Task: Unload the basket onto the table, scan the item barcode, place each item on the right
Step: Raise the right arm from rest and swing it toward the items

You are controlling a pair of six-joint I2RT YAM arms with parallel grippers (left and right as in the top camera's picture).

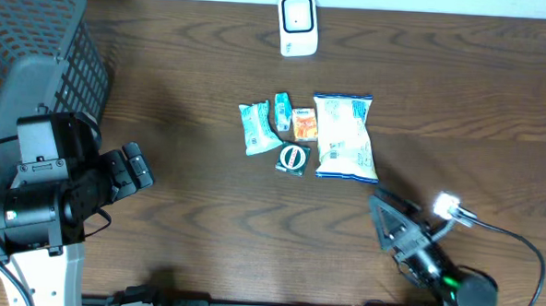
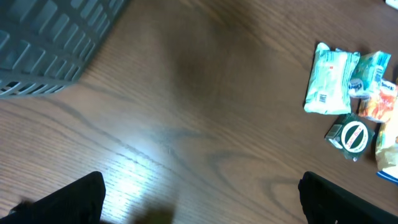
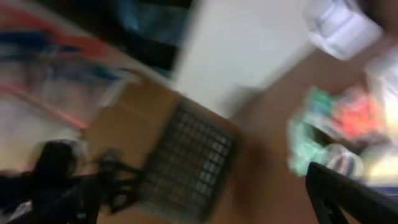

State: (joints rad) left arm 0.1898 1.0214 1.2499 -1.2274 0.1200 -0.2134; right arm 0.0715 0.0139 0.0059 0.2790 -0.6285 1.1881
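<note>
Left gripper (image 1: 136,168) and right gripper (image 1: 387,223) both gape wide, tabletop (image 1: 205,233) stretching between them and the packets (image 1: 343,138), basket (image 1: 38,32) at left edge.

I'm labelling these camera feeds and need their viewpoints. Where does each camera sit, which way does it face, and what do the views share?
Overhead: fixed above the table, looking straight down; both arms show, with the left end effector and right end effector.
Left wrist: on the left arm, looking down at bare wood; its own dark fingers fill the bottom corners.
Right wrist: on the right arm, blurred, looking across the table; one finger shows lower right.
Shared: all three show the grey basket and the green packet.
</note>
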